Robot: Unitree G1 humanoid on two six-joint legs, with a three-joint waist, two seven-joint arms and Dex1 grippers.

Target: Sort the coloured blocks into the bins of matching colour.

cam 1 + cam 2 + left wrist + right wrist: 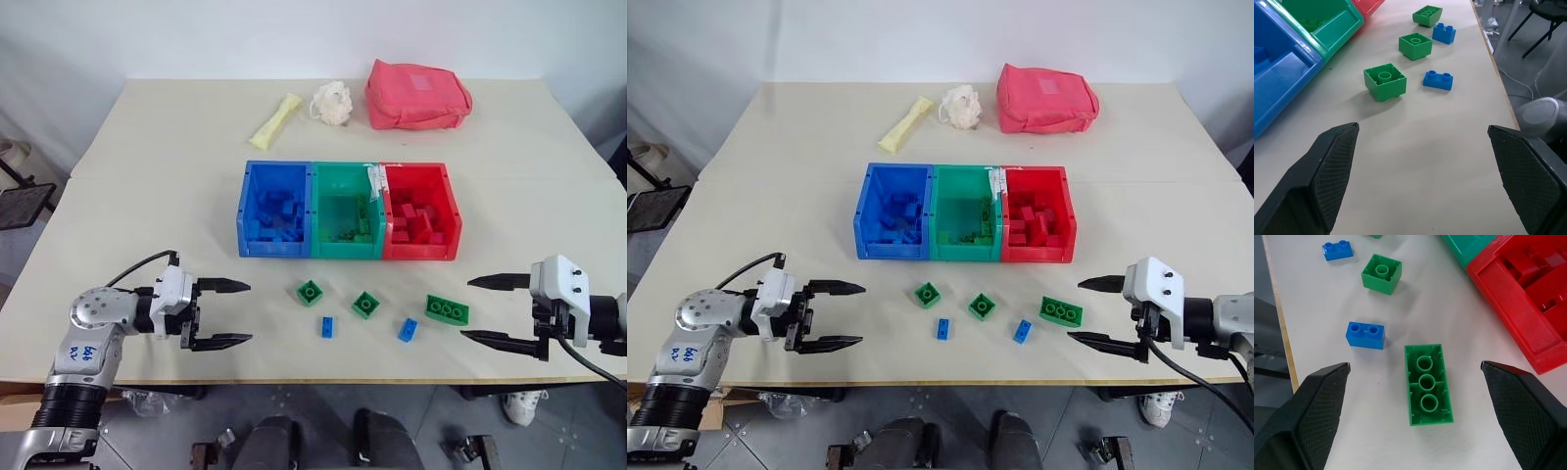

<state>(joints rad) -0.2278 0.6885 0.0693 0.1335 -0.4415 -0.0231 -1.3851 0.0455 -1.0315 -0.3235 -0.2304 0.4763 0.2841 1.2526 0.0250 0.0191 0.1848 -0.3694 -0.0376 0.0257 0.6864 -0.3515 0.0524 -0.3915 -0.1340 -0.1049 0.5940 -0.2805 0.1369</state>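
Note:
The joined bins stand mid-table: blue bin (272, 247), green bin (345, 251) and red bin (421, 251), each holding bricks of its own colour. In front of them lie loose blocks: two green square blocks (310, 292) (365, 305), a longer green block (447, 310) and two small blue blocks (325, 327) (408, 330). My left gripper (249, 312) hovers open left of the blocks, pointing at them. On the other side, my right gripper (466, 309) is open just beside the longer green block (1428, 384). Neither holds anything.
A pink fabric pouch (417, 94), a white fluffy ball (333, 103) and a pale yellow packet (276, 120) lie at the table's far side. The table's front edge (323, 380) runs close in front of the blocks. A dark chair (24, 204) stands off the left side.

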